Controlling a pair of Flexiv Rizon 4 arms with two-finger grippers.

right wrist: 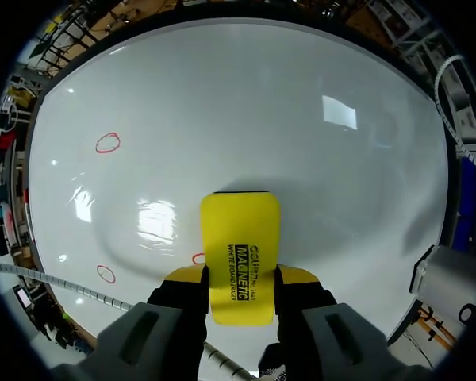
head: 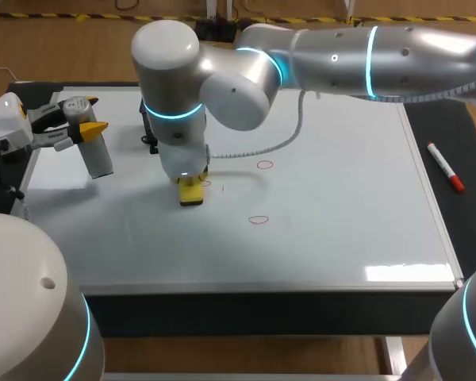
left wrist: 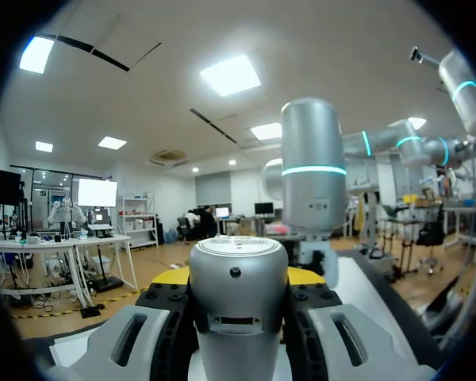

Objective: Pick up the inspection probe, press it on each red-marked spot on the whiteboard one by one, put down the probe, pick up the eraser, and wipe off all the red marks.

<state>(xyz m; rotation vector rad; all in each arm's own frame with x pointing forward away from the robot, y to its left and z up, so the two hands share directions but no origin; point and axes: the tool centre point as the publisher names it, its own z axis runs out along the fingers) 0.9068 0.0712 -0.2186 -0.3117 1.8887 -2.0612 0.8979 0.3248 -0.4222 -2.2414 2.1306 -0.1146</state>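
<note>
The whiteboard (head: pixel 341 206) fills the table. My right arm comes in from the right and reaches past the middle. Its gripper (right wrist: pixel 239 278) is shut on the yellow eraser (right wrist: pixel 239 254), which rests flat on the board (head: pixel 191 192). One red ring (head: pixel 265 165) lies to the eraser's right and another (head: pixel 259 220) nearer the front. A third red mark (right wrist: pixel 198 259) peeks out beside the eraser. At the board's left edge my left gripper (head: pixel 87 119) is shut on the grey cylindrical probe (head: pixel 97 155), which stands between its fingers in the left wrist view (left wrist: pixel 238 302).
A red marker pen (head: pixel 445 167) lies on the black mat right of the board. A coiled cable (head: pixel 254 149) hangs from my right arm over the board's middle. The board's front and right parts (head: pixel 357 238) are bare.
</note>
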